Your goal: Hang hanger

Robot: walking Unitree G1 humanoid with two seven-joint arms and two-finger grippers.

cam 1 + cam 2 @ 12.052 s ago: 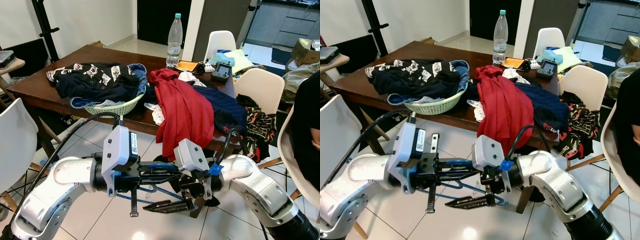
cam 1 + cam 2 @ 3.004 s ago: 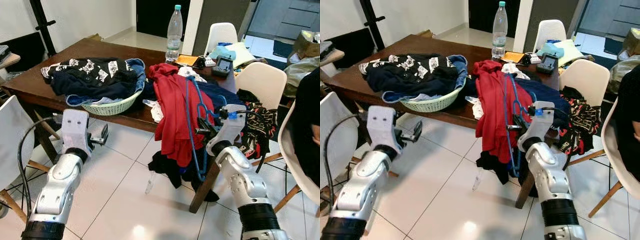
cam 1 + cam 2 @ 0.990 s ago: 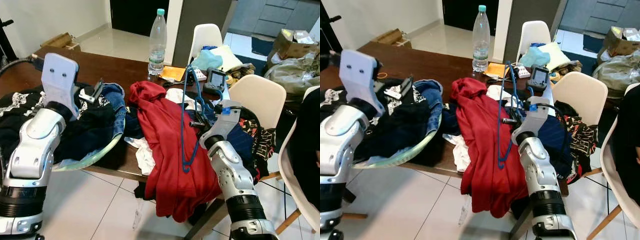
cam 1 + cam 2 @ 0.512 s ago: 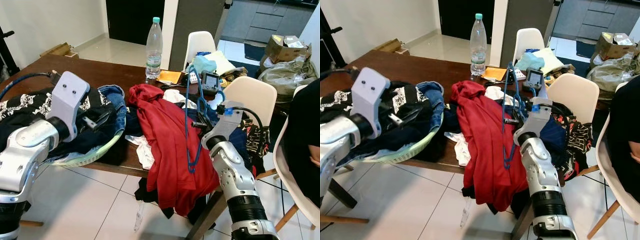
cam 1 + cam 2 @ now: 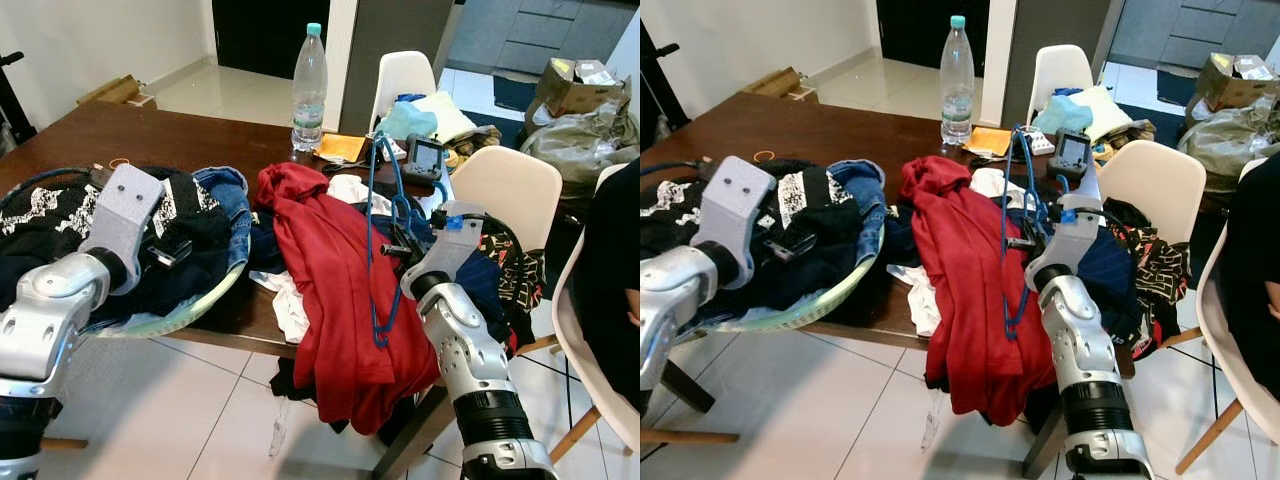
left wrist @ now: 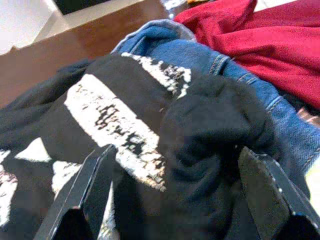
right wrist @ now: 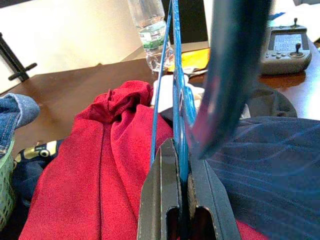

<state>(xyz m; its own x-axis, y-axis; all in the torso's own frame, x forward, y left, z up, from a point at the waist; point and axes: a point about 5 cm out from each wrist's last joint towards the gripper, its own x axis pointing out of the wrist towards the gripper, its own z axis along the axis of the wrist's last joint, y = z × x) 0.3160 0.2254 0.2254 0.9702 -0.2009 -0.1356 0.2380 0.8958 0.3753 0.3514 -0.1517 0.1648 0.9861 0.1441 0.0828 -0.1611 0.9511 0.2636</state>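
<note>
A blue wire hanger (image 5: 371,250) stands upright over the red garment (image 5: 320,260) that drapes off the brown table's (image 5: 200,135) front edge. My right gripper (image 5: 397,247) is shut on the hanger, its fingers (image 7: 162,190) pinching the blue wire (image 7: 176,100). My left gripper (image 5: 170,250) is open over the heap of black clothes with white print (image 6: 115,120) in the green basket (image 5: 215,295). Its two fingers (image 6: 85,200) spread wide on either side of a black fold.
A water bottle (image 5: 308,85), a handheld controller (image 5: 422,160) and papers sit at the table's far side. Blue denim (image 6: 240,65) lies in the basket. White chairs (image 5: 505,190) stand at the right, one with dark clothes. A person in dark clothing (image 5: 615,270) is at the right edge.
My left arm has come down from a raised pose, and its open gripper now rests low on the black clothes in the basket. The right gripper holds the hanger about where it was.
</note>
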